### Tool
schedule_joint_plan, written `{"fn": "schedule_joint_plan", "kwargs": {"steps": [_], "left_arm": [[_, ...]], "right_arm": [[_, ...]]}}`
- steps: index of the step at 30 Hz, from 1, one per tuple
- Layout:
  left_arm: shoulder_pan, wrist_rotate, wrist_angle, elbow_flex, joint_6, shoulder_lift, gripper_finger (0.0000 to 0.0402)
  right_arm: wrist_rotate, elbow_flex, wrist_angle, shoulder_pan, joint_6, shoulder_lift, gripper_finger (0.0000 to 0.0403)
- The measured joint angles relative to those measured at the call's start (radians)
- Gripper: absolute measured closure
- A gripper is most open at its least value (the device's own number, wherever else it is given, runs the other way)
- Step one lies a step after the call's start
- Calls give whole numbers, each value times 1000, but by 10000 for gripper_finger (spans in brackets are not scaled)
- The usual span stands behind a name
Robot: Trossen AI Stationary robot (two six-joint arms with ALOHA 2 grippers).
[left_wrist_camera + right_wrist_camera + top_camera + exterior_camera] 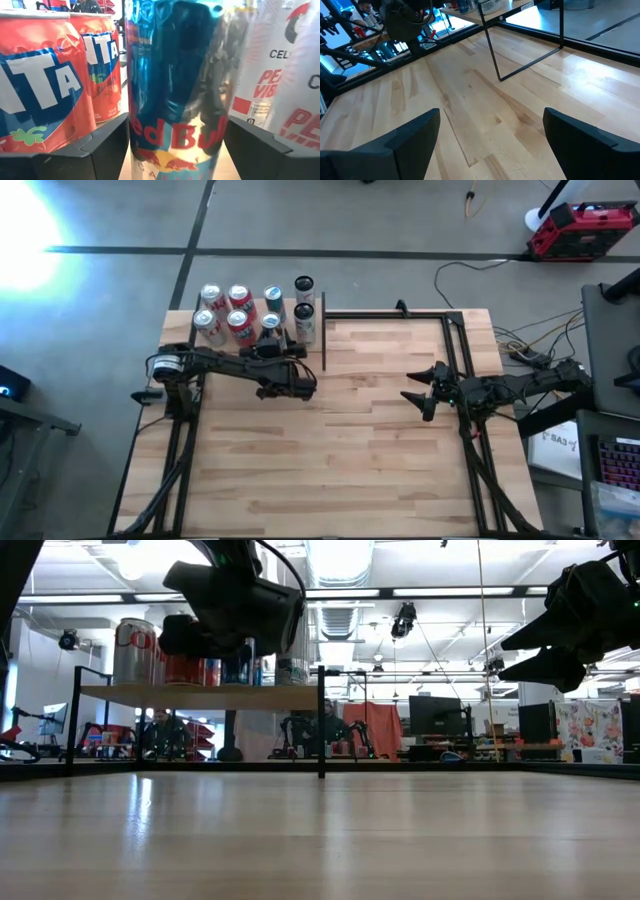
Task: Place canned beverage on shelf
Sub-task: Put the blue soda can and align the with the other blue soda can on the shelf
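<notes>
The shelf, a pale board on a thin black frame, stands at the table's far left corner and carries several cans. A blue and silver beverage can stands upright on it near its front edge, between red-orange cans and white cans. My left gripper reaches level toward the table's far edge; it is open, with one finger on each side of the blue can's lower part. My right gripper hovers open above the table's right half and holds nothing. My left gripper's fingers stand close against both sides of the blue can's lower body, coming level from the table's near side. Whether they still touch the can I cannot tell. The can is upright among the other cans.
Two white cans stand at the shelf's right end beside its black leg. Black frame rails run along the table's sides. The striped tabletop lies bare in the middle and near side. Cables and a red case lie on the floor beyond.
</notes>
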Motion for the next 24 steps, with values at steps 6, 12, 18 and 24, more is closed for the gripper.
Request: {"fn": "schedule_joint_plan", "kwargs": {"steps": [6, 12, 18, 24], "left_arm": [[7, -1, 0, 0, 0, 0, 114], [3, 0, -1, 0, 31, 0, 114], [-16, 52, -6, 0, 44, -11, 114], [-37, 128, -9, 1, 44, -22, 114]], "right_arm": [[0, 0, 0, 0, 0, 0, 67], [0, 0, 0, 0, 0, 0, 67], [0, 0, 0, 0, 0, 0, 67], [0, 0, 0, 0, 0, 0, 67]]}}
